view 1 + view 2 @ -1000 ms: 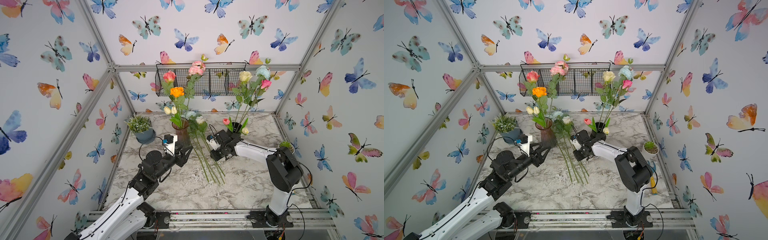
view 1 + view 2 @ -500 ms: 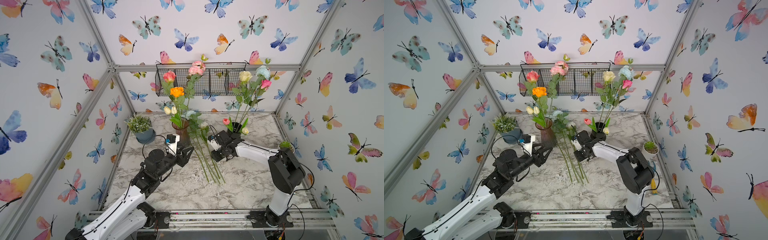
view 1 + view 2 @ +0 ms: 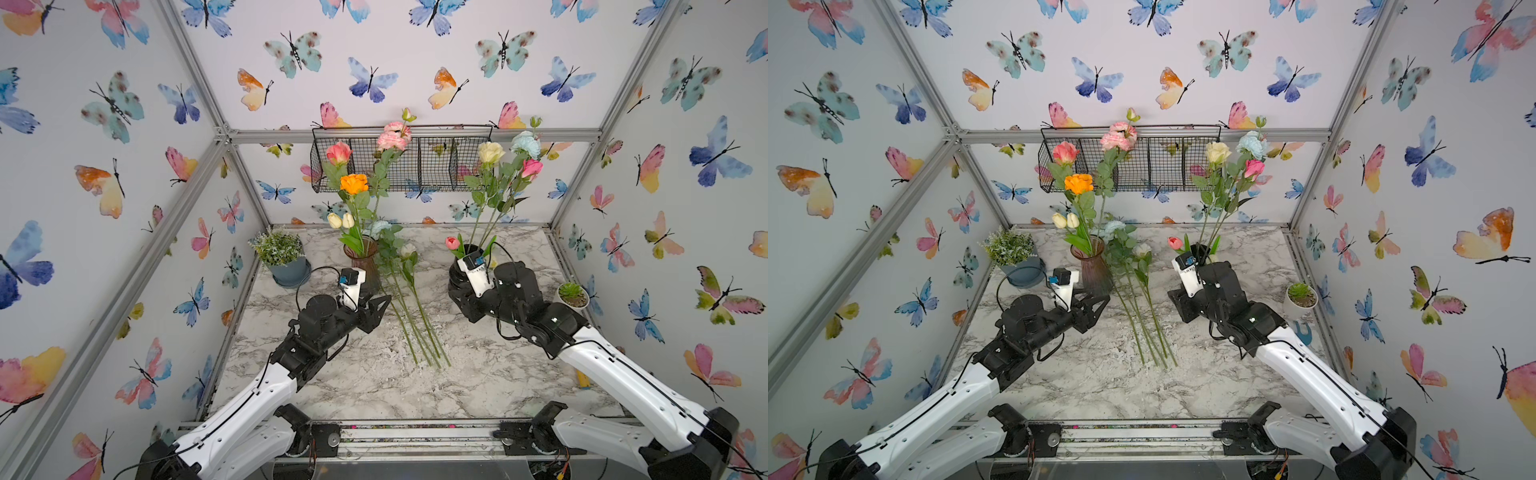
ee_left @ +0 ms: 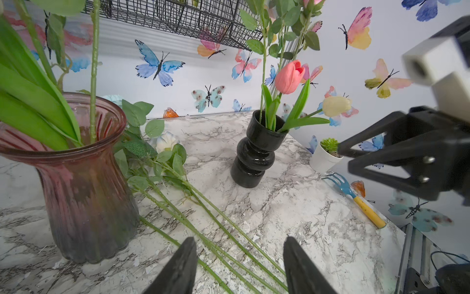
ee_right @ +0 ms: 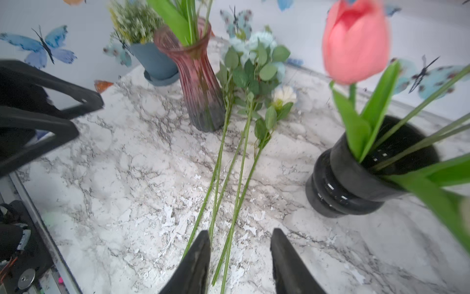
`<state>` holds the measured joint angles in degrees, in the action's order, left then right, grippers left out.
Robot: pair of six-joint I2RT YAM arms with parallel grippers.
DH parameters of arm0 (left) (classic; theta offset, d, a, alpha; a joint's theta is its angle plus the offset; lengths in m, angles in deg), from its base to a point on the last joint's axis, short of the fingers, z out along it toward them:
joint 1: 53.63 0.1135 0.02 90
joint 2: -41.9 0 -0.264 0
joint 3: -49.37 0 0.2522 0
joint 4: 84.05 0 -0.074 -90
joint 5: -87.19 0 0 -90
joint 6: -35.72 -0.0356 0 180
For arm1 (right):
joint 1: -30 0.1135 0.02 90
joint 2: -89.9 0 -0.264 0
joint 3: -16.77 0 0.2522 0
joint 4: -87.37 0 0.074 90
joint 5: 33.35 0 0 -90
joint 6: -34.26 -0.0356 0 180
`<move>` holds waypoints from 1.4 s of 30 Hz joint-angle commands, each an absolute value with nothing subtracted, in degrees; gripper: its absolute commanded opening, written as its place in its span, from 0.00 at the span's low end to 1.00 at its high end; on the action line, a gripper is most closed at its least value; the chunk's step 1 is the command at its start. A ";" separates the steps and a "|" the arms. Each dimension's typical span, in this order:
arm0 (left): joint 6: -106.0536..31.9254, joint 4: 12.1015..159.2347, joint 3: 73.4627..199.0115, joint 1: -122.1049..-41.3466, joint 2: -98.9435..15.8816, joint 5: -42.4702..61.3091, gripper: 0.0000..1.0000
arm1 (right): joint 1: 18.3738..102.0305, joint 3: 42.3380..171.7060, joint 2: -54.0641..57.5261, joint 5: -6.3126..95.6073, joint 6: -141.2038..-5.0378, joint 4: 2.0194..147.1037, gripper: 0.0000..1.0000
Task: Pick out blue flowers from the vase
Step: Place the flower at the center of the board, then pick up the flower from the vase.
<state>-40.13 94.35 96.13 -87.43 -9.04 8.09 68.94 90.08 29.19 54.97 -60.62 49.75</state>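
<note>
Scanning the counter [image 3: 353, 382], I see picked blue flowers [image 5: 254, 68] lying between the vases, while one aqua bloom [image 3: 525, 143] stands in the black vase [image 4: 254, 157]. Both gape empty, right claw [image 5: 240, 231] and left claw [image 4: 239, 238]. Next, I judge, the right claw takes that stem low.

Stems [image 3: 408, 307] between pink vase [image 4: 86, 198], black vase [image 4: 254, 157]

The marble table [image 3: 374, 386] carries blue flowers [image 3: 417, 320] lying flat at frame centre. A pink glass vase [image 3: 363, 259] stands just left of them and a black vase [image 4: 254, 157] to their right. A blue plant pot [image 3: 289, 270] is far left, and a white succulent pot [image 3: 573, 297] and a hand rake [image 3: 1302, 332] are far right.
</note>
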 commanded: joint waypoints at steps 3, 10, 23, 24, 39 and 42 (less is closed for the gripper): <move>-40.05 98.20 97.04 -87.55 -9.92 11.15 0.55 | 67.52 99.12 25.47 63.18 -58.68 47.18 0.45; -42.11 90.85 97.16 -87.46 -3.62 7.30 0.55 | 47.08 111.91 18.44 47.07 -58.98 50.97 0.46; -40.49 89.59 93.64 -85.47 1.43 6.46 0.56 | 36.60 119.97 3.31 46.37 -60.95 50.92 0.46; -40.57 89.65 93.54 -85.24 1.21 6.51 0.56 | 36.59 118.24 3.85 44.48 -61.10 52.21 0.46; -39.69 90.61 92.86 -82.46 0.51 10.20 0.56 | 36.43 113.88 0.96 54.96 -59.63 51.50 0.45; -39.69 90.44 92.85 -82.19 0.65 10.29 0.57 | 34.57 113.09 1.07 57.19 -60.24 51.47 0.45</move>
<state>-39.87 90.02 93.11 -82.69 0.25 9.14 36.02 114.19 1.60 52.96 -60.18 51.90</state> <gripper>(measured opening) 0.566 0.447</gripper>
